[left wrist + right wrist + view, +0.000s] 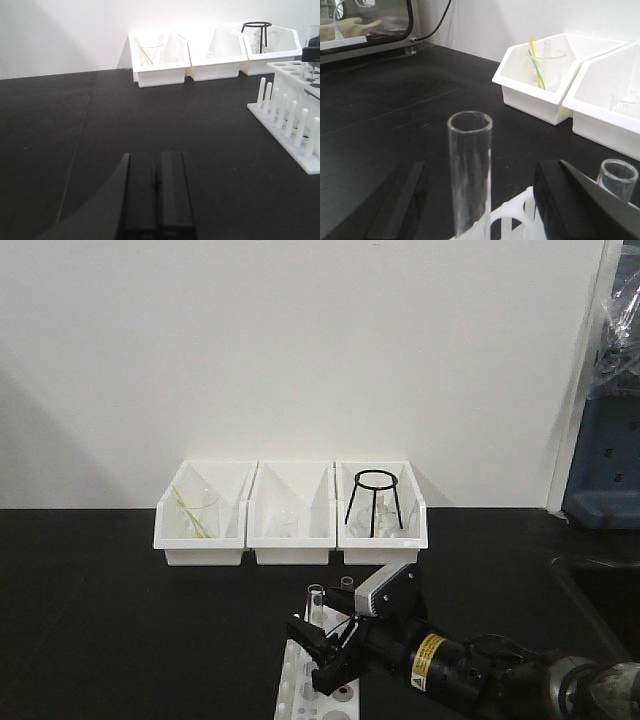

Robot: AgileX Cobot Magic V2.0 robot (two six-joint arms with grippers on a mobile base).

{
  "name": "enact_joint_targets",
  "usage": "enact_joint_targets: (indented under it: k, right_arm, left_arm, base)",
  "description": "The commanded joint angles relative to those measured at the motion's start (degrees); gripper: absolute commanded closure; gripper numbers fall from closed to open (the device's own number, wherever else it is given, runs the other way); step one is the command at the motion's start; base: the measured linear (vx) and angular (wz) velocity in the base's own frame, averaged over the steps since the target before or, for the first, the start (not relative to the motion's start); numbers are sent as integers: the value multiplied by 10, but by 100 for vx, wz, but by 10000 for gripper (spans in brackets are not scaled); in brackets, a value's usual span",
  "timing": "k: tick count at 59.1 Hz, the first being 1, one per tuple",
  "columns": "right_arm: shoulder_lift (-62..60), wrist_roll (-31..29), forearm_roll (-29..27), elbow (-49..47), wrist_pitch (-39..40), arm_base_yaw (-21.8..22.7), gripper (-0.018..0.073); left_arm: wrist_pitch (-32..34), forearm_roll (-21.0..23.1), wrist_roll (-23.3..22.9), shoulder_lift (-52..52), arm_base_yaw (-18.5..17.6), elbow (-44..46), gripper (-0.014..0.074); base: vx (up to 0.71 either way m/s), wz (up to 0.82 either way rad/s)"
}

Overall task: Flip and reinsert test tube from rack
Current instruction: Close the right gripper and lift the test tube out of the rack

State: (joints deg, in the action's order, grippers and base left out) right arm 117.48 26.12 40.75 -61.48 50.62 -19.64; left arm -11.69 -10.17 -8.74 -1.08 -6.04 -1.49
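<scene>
Finds the right gripper point(322, 650) spread wide over the end of the white rack point(296, 692), grasping nothing. Puts one black finger point(404, 200) on each side of a clear test tube point(470, 165), with a gap to the glass on both sides. Shows that tube standing upright in a rack hole, open mouth up, directly between the fingers. Catches a second tube point(617, 178), also upright in the rack, just past the outer side of one finger. Farther ahead of the gripper, against the wall: three white bins point(293, 550) in a row, touching side by side. In one end bin, a beaker point(546, 67) with a yellow and a green straw; in the other end bin, a black ring stand point(375, 502). Finds the left gripper point(157, 160) clenched, fingers pressed flat together with nothing between them, black table point(100, 150) stretching out ahead. Places the rack off to that gripper's right and a little ahead, well apart from it, small upright pegs point(281, 107) along the side facing it, bins far beyond.
</scene>
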Motion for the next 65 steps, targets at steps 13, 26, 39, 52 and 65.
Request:
enact_joint_targets:
  k: [13,26,39,52,65]
  right_arm:
    - [-9,3,-13,-34,71,0,174]
    - [-9,3,-12,-34,92,0,412]
    - [-11,4,-12,-34,107,0,575]
    - [-63,30,2,-34,107,0,573]
    - [-168,31,3,-34,61,0,573]
  left_arm:
    - [47,3,-6,-4,0,2,603]
    - [47,3,-6,-4,0,2,603]
    - [47,3,-6,-4,0,2,603]
    - [47,3,-6,-4,0,2,603]
    - [47,3,-6,-4,0,2,603]
  base:
    - [0,0]
    - [0,0]
    - [0,0]
    - [0,0]
    - [0,0]
